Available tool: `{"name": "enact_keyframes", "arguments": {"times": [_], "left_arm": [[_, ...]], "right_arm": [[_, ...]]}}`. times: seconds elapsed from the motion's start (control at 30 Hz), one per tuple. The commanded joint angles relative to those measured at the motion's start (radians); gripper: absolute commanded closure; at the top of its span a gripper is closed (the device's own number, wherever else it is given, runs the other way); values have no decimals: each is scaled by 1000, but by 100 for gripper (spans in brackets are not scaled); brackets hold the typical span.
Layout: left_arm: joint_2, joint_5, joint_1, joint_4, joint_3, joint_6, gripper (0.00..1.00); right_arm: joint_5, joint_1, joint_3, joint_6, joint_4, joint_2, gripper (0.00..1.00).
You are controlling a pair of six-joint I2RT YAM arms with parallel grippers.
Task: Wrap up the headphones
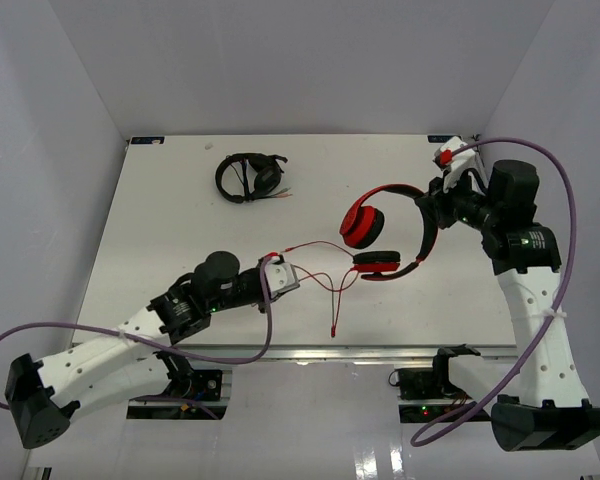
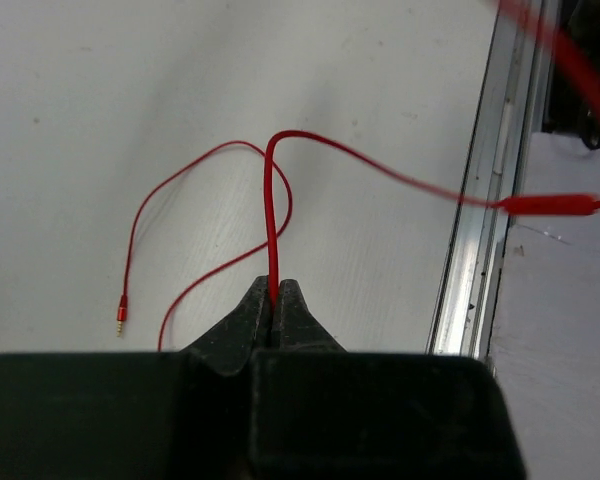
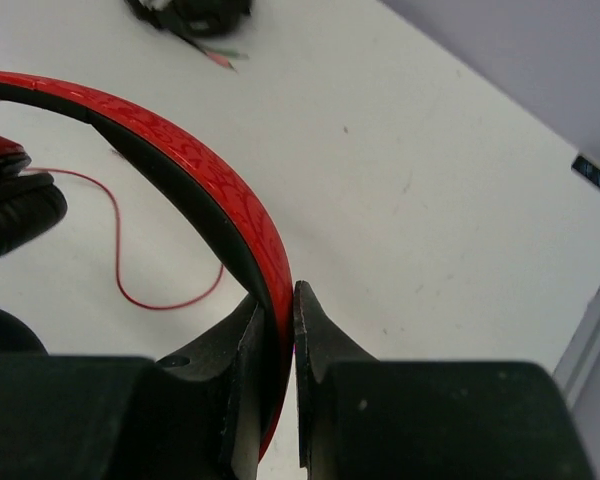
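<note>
Pinching cable [image 2: 271, 225] — L jaws; headband [image 3: 195, 165] — R jaws.

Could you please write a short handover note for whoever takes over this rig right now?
Left end effector: shut on the red cable, partway along it.
Right end effector: shut on the headband of the red headphones, at the right side of the table.
Plug end lies loose on the table, near the middle.
Done: both grips taken.
Left: all the winding; no cable is around the headphones yet.
</note>
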Motion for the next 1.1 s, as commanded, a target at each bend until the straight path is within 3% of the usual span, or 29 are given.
{"name": "enact_keyframes", "arguments": {"times": [0.0,0.23,0.4,0.57,0.8,1.07], "left_arm": [[-119,-53,-8,-216,118,10,100],[-115,-103,-10,-299,278,68,100],[-27,-126,-12,-280,431,126,100],[42,-110,-12,-252,579,184,100],[98,-37,-12,-205,681,176,100],[201,-59,-10,-185,797,206,100]], "right_arm": [[326,80,-85,26,145,0,92],[508,222,-229,-117,235,65,92],[391,259,-280,-236,207,85,92],[395,271,-312,-292,209,88,92],[373,274,-325,-279,226,110,92],[308,324,-373,-274,228,98,92]]}}
